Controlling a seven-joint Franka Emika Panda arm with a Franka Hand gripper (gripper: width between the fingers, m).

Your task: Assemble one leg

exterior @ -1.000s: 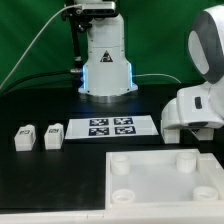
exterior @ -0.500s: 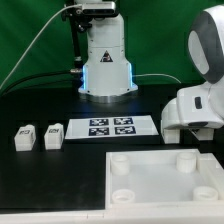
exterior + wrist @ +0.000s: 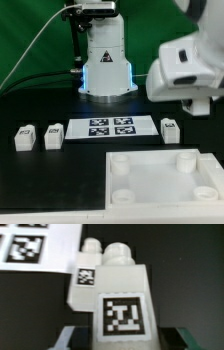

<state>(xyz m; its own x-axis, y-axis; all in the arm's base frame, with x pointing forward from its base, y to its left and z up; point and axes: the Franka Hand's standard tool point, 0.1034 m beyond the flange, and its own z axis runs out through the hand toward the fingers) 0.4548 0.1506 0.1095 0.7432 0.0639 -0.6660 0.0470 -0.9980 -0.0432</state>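
In the wrist view one leg (image 3: 125, 308), a white block with a black-and-white tag and a rounded peg end, sits between my gripper (image 3: 125, 341) fingers, close to the camera. The fingers (image 3: 76, 336) flank its sides and the gripper looks shut on it. A second leg (image 3: 88, 276) lies just behind it. In the exterior view a leg (image 3: 170, 127) stands by the right end of the marker board. Two more legs (image 3: 24, 137) (image 3: 53, 135) stand at the exterior view's left. The arm's white body (image 3: 185, 65) hides the gripper there.
The marker board (image 3: 110, 127) lies mid-table and also shows in the wrist view (image 3: 30, 246). The large white square panel (image 3: 160, 185) with round corner sockets lies at the front. The robot base (image 3: 107, 60) stands at the back.
The arm's white body has swung up and toward the exterior view's left. This uncovers a leg beside the marker board's right end. The two legs at the left have not moved.
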